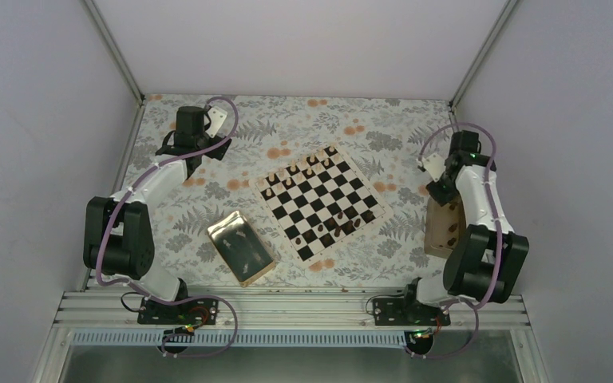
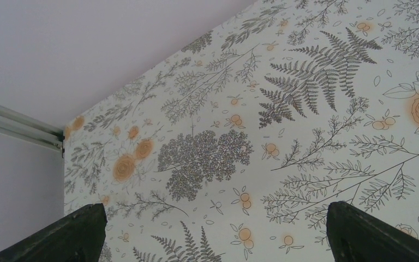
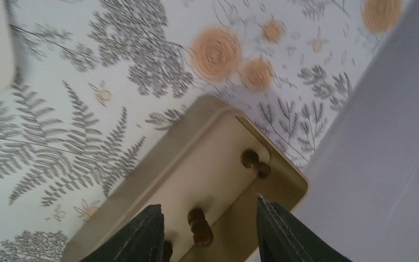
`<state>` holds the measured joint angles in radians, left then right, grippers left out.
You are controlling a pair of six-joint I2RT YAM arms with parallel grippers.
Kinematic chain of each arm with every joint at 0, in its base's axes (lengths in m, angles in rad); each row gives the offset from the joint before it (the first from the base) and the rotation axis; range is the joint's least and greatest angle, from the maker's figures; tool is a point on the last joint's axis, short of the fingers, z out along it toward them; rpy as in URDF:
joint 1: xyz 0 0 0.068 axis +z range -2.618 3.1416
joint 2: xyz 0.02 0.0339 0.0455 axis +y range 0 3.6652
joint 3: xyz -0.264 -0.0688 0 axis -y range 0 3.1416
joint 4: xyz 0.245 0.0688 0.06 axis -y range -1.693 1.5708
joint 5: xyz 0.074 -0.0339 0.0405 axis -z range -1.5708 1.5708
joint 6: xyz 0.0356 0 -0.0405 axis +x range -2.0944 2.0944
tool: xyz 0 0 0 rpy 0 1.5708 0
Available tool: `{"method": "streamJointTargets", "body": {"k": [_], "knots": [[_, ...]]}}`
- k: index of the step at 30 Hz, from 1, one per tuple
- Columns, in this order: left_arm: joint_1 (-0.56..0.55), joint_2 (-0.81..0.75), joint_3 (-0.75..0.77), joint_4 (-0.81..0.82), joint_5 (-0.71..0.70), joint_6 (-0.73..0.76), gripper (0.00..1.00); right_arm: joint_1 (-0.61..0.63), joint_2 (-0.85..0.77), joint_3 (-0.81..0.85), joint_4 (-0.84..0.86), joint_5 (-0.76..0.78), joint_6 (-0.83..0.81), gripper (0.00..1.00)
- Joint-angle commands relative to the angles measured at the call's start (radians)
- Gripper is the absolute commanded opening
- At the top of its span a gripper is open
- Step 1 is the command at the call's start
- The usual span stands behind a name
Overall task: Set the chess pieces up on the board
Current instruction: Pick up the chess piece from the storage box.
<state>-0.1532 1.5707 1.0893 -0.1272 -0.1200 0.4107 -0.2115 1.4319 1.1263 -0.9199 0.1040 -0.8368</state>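
**Fingers spread on both arms, board partly set**

Top view: the board (image 1: 323, 203) lies turned at an angle in the middle of the fern-patterned tabletop (image 1: 367, 128). Chess pieces (image 1: 299, 171) stand in rows along its far-left edge, and a few more stand near its near-right edge; their colours are hard to tell from here. A gold tray (image 1: 222, 222) sits near the board's left side, apart from it, with a few small figures lying inside. A tan open box (image 1: 435, 215) sits to the right of the board by the wall, with dark figures in it. The left arm (image 1: 156, 179) reaches to the far-left part of the tabletop, well away from the board. The right arm (image 1: 479, 207) bends over the box.

Left wrist view: the left fingers (image 2: 82, 234) are spread wide, one at each lower corner of the picture. Only the printed tabletop and the corner of the wall show between them. They hold nothing.

Right wrist view: the right fingers (image 3: 144, 232) are apart and poised above the box. A dark brown piece (image 3: 199, 226) lies on the box floor in the gap between them, and neither finger touches it. One more dark piece lies near the far corner of the box.
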Motion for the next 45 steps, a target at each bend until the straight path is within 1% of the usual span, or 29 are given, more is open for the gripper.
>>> {"method": "streamJointTargets", "body": {"k": [1, 4, 9, 13, 19, 23, 31, 39, 40, 42, 43, 45], "knots": [[-0.002, -0.017, 0.026, 0.018, 0.017, -0.003, 1.0, -0.05, 0.018, 0.015, 0.015, 0.069, 0.036, 0.45], [-0.003, -0.011, 0.039, 0.005, 0.02, -0.004, 1.0, -0.051, 0.01, -0.055, 0.112, 0.128, 0.057, 0.43], [-0.002, -0.013, 0.048, -0.007, 0.018, -0.001, 1.0, -0.058, 0.044, -0.132, 0.158, 0.171, 0.083, 0.43], [-0.002, -0.017, 0.041, -0.008, 0.013, 0.0, 1.0, -0.074, 0.031, -0.157, 0.135, 0.209, 0.095, 0.42], [-0.002, -0.008, 0.038, -0.003, 0.017, -0.002, 1.0, -0.111, -0.034, -0.204, 0.093, 0.189, 0.058, 0.41], [-0.003, -0.006, 0.044, -0.004, 0.026, -0.006, 1.0, -0.123, -0.058, -0.246, 0.075, 0.209, 0.053, 0.4], [-0.003, -0.013, 0.037, 0.0, 0.031, -0.007, 1.0, -0.134, -0.063, -0.287, 0.103, 0.246, 0.048, 0.4], [-0.004, -0.015, 0.026, 0.008, 0.027, -0.01, 1.0, -0.134, -0.037, -0.303, 0.144, 0.259, -0.033, 0.4], [-0.005, -0.016, 0.024, 0.011, 0.024, -0.01, 1.0, -0.134, -0.036, -0.306, 0.15, 0.262, -0.057, 0.4], [-0.003, -0.016, 0.02, 0.014, 0.021, -0.01, 1.0, -0.134, -0.039, -0.316, 0.158, 0.261, -0.119, 0.49], [-0.004, -0.016, 0.019, 0.014, 0.02, -0.009, 1.0, -0.134, -0.046, -0.32, 0.167, 0.259, -0.157, 0.51], [-0.003, -0.015, 0.019, 0.015, 0.019, -0.008, 1.0, -0.134, -0.053, -0.319, 0.168, 0.269, -0.219, 0.52]]}}
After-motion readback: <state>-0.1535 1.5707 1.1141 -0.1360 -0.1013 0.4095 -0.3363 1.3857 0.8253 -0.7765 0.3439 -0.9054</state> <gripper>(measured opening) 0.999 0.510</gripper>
